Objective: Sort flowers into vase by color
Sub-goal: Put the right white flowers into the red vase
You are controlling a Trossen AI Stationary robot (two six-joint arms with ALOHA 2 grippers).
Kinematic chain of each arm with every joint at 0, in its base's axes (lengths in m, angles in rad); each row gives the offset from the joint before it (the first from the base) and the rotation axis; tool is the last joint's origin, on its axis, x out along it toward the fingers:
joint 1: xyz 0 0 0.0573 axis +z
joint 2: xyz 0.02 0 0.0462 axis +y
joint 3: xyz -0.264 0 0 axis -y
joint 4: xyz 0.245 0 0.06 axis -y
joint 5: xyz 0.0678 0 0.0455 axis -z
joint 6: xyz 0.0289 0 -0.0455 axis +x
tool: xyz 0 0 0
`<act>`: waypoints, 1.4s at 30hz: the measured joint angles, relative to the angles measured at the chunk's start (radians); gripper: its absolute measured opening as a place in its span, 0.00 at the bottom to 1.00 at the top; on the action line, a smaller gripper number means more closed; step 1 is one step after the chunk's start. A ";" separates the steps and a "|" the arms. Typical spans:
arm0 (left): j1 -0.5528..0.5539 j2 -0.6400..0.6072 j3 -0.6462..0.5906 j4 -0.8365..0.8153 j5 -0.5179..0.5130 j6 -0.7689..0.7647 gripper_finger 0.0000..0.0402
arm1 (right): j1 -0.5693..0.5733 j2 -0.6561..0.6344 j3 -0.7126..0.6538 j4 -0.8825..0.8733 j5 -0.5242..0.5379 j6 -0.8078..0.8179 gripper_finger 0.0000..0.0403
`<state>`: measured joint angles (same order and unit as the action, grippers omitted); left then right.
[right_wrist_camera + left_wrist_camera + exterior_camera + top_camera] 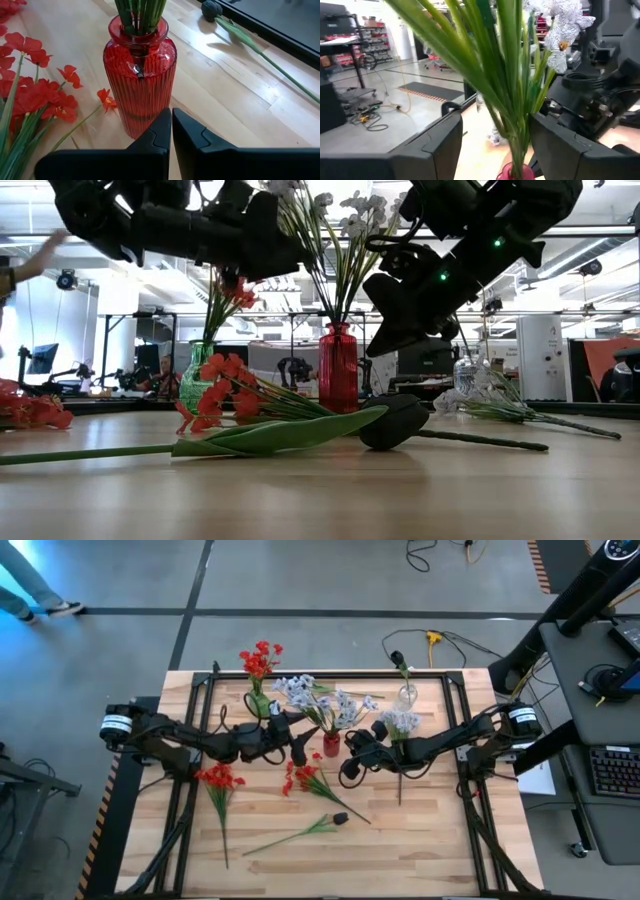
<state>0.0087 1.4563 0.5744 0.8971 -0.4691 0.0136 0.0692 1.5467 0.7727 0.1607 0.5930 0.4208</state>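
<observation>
At the middle of the wooden worktop (420,840) stands a ribbed red vase (331,745) holding pale blue-white flowers (320,700) on long green stalks. The left tool (492,145) hangs above it, fingers spread on either side of the stalks and apart from them, probably about to grip them. The right tool (171,131), fingers pressed together and holding nothing, waits just beside the vase. A green vase (260,705) near the far edge holds red blooms. More red flowers (302,778) and a dark-budded stem (305,830) lie loose toward the near edge, unsorted.
</observation>
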 joint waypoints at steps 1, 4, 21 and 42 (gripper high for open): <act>0.003 0.000 0.002 0.001 0.023 0.000 0.51 | 0.000 0.000 0.000 0.001 0.000 -0.003 0.02; 0.006 0.000 0.013 0.001 0.070 0.000 0.48 | 0.000 0.000 0.000 0.002 -0.001 -0.012 0.02; 0.007 0.081 0.065 0.001 0.068 -0.007 0.12 | 0.000 0.000 0.000 0.007 -0.022 -0.022 0.02; 0.008 0.145 0.068 -0.007 0.066 -0.023 0.05 | -0.001 0.000 0.000 0.009 -0.025 -0.024 0.02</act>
<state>0.0170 1.6012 0.6420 0.8896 -0.4026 -0.0090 0.0685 1.5467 0.7731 0.1699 0.5678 0.3969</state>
